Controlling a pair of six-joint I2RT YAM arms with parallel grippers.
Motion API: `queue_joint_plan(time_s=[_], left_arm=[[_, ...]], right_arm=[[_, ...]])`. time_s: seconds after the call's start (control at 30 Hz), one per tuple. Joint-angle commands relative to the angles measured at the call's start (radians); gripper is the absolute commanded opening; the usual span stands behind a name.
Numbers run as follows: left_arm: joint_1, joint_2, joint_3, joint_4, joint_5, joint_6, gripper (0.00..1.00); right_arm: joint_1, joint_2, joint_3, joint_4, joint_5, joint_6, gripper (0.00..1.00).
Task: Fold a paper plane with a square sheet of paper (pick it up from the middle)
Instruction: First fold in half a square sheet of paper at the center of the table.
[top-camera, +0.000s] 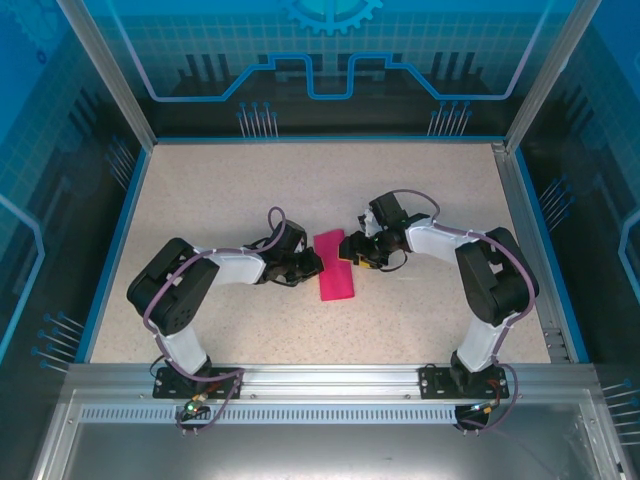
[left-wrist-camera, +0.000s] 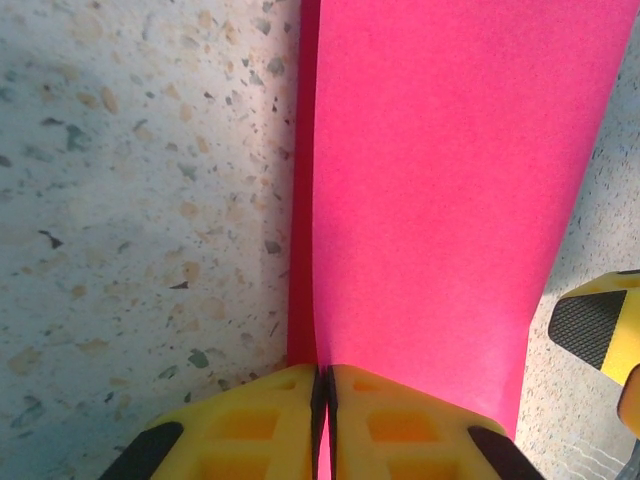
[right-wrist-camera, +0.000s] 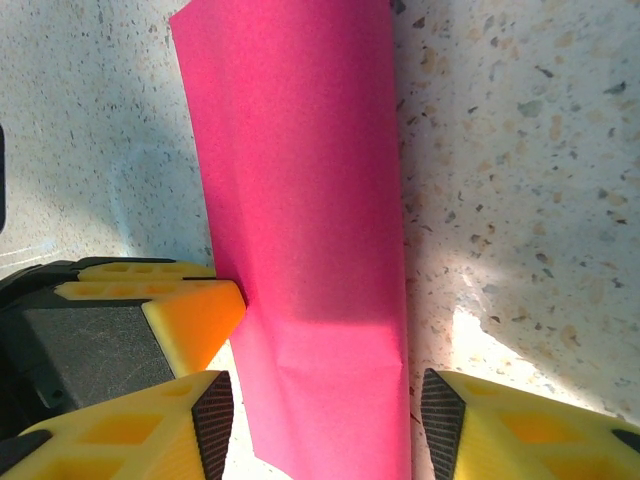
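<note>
- We are clamping the left fingers (left-wrist-camera: 260, 425) on one long edge of the folded magenta paper (top-camera: 335, 270), anchoring it in the middle of the counter (top-camera: 230, 190).
- We are holding the right fingers (right-wrist-camera: 485, 425) apart astride the strip, probably ready for creasing.

Speckled beige table (top-camera: 230, 180), blue rim (top-camera: 117, 250), aluminium posts (top-camera: 105, 70), blue patterned walls (top-camera: 330, 55)

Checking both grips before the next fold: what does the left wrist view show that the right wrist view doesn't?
Left wrist: the left gripper shut on the paper at its edge. Right wrist: the right gripper open, its fingers astride the paper, and the paper's far end. Both: the pink paper on the speckled table, with the opposite arm's yellow finger beside it.
</note>
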Motion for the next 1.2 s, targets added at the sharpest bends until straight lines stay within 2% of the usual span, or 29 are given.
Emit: queue_joint_plan(time_s=[0.0,0.23,0.47,0.6,0.83,1.17], left_arm=[[-0.007,0.014,0.011,-0.003,0.018,0.011,0.14],[-0.007,0.042,0.008,-0.006,0.015,0.006,0.15],[-0.009,0.048,-0.003,-0.019,0.001,0.009,0.14],[-0.01,0.047,0.001,-0.026,-0.001,0.011,0.14],[-0.01,0.056,0.011,-0.031,0.004,0.017,0.14],[-0.009,0.067,0.012,-0.045,0.004,0.02,0.14]], right_arm=[[-0.005,-0.02,0.023,-0.03,-0.009,-0.015,0.56],[0.003,-0.011,0.035,-0.041,-0.008,-0.021,0.55],[0.013,-0.002,0.084,-0.063,-0.022,-0.035,0.29],[0.014,0.011,0.088,-0.012,-0.098,-0.029,0.23],[0.015,0.088,0.09,0.041,-0.167,-0.017,0.23],[-0.02,0.152,0.03,0.071,-0.169,-0.051,0.24]])
